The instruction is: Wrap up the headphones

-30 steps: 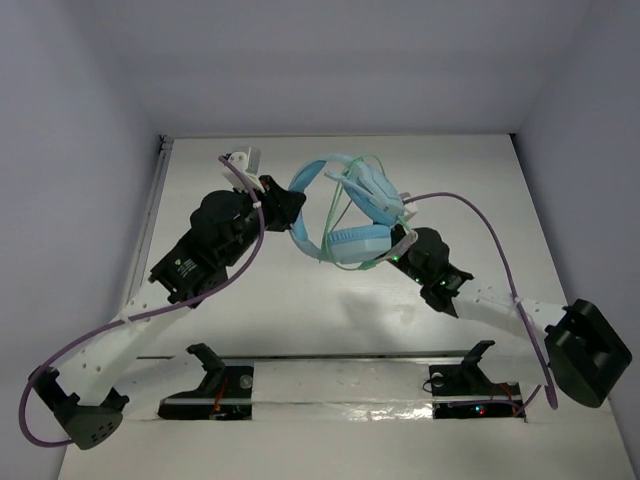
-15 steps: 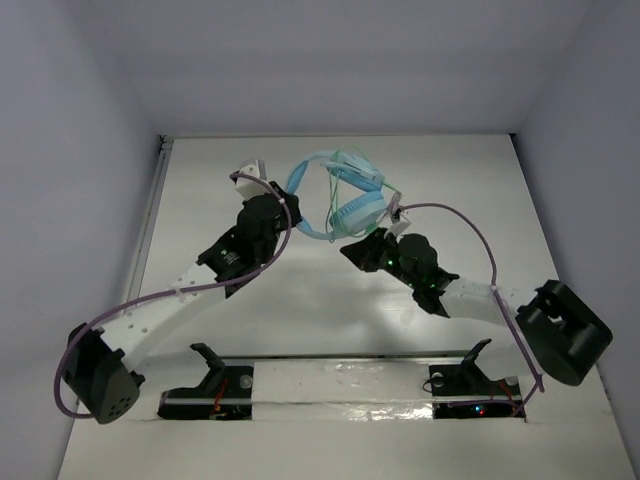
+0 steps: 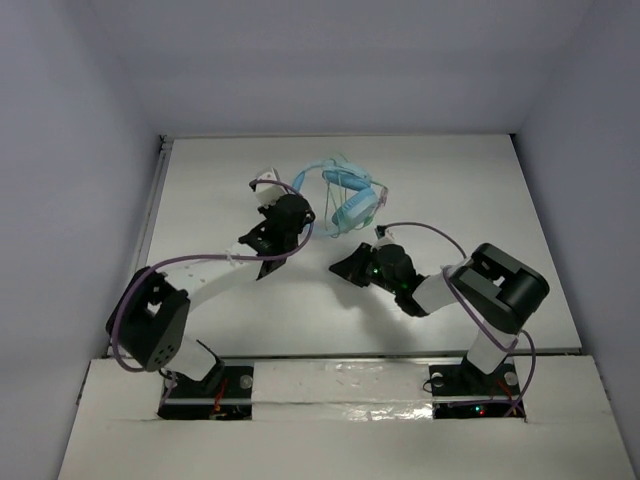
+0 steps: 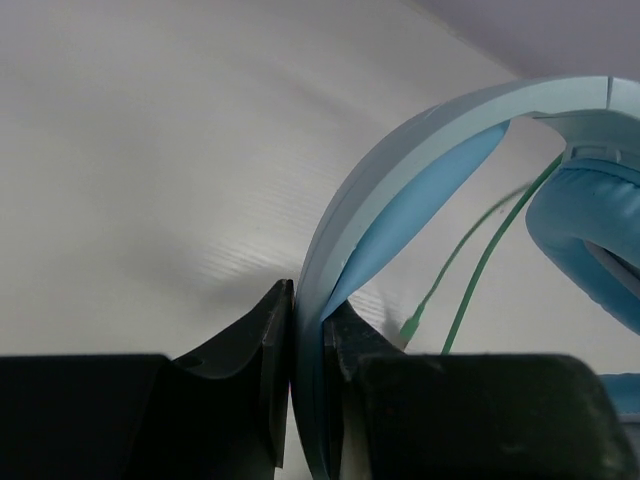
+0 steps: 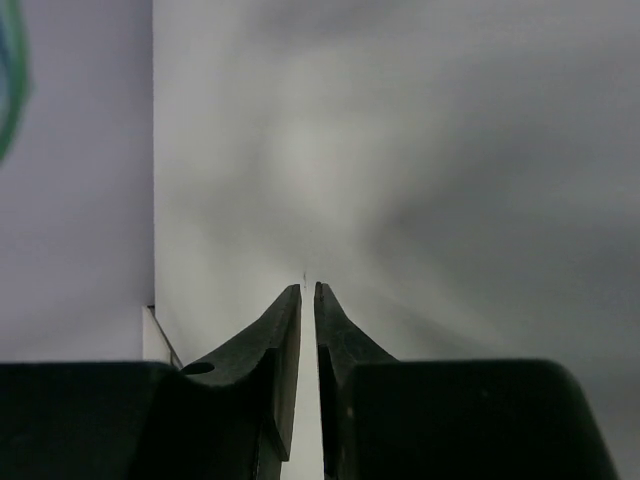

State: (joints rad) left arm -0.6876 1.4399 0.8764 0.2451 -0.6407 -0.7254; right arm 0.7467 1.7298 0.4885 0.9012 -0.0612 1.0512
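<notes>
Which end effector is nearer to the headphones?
Left. The left end effector grips the headband of the headphones; the right end effector is shut, apart from them, below them in the top view.

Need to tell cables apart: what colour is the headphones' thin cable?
Pale green; the cable shows best in the left wrist view.

- Headphones: light blue, over-ear; at the far middle of the counter.
- Headband: blue inner pad, pinched edge-on in the left hand.
- Earcups: padded, rounded, close together.
- Cable: thin, pale green, hanging loose beside the earcups.
</notes>
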